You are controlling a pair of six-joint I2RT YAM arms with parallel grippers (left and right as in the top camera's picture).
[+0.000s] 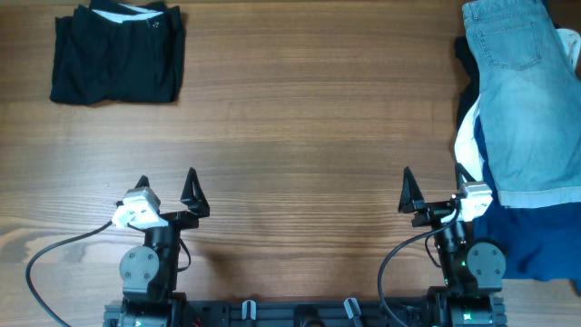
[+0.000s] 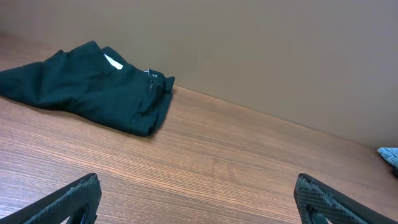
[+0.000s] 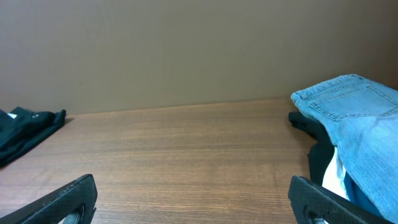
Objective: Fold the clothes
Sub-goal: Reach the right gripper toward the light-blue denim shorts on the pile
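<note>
Wood-grain table point(image 1: 309, 118), plain tan wall point(image 2: 280, 56) behind.
- You've got 2 arms, both at near edge. Left gripper point(image 1: 166, 179): jaws spread wide, empty. Right gripper point(image 1: 434, 182): same, nothing between.
- Clothes, far-left corner: 1 black garment point(image 1: 116, 53), folded, alone.
- Clothes, far-right pile: 1 pr light-blue jeans point(image 1: 526, 100) on top, back pocket up. Under it: white layer point(image 1: 466, 145), navy layer point(image 1: 536, 236), black bit point(image 1: 465, 91).
- Pile cut off at right frame edge. Lower layers mostly hidden, types unclear.
</note>
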